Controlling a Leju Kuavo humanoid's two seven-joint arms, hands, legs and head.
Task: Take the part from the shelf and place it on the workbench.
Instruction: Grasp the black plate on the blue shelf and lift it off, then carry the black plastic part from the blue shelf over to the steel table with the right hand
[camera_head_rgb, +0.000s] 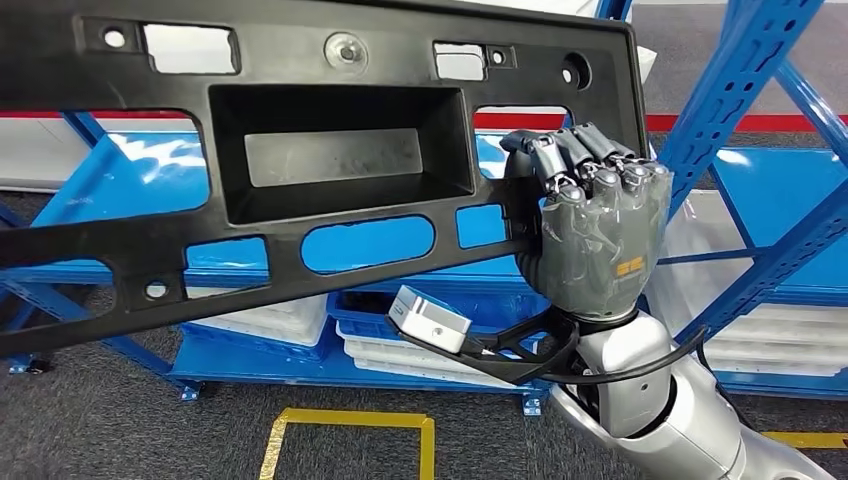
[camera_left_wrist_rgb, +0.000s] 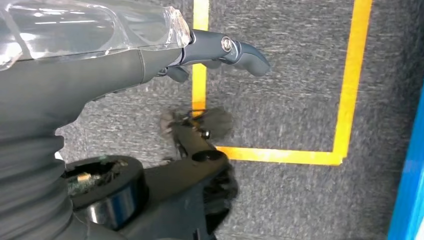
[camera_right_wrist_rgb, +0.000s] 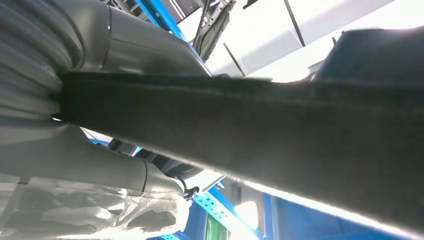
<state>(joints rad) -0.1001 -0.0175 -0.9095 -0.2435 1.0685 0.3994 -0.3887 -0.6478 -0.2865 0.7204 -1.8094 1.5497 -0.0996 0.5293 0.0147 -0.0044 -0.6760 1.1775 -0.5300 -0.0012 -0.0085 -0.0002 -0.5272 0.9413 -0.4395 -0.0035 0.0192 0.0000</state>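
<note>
A long black plastic part (camera_head_rgb: 300, 170) with a deep rectangular recess and several cut-outs stretches across the head view, tilted down toward the left. My right hand (camera_head_rgb: 598, 215) grips its right end, fingers curled over the edge. In the right wrist view the part's dark edge (camera_right_wrist_rgb: 260, 135) runs across the picture, clamped by that hand (camera_right_wrist_rgb: 75, 150). My left hand (camera_left_wrist_rgb: 100, 60) hangs over the floor, one finger (camera_left_wrist_rgb: 235, 50) stretched out and nothing in it.
Behind the part stands a blue steel shelf (camera_head_rgb: 745, 90) with slanted braces. White trays (camera_head_rgb: 270, 320) lie on its lower level. Yellow tape (camera_head_rgb: 350, 420) marks a box on the grey carpet, and the yellow tape (camera_left_wrist_rgb: 350, 80) also lies under my left hand.
</note>
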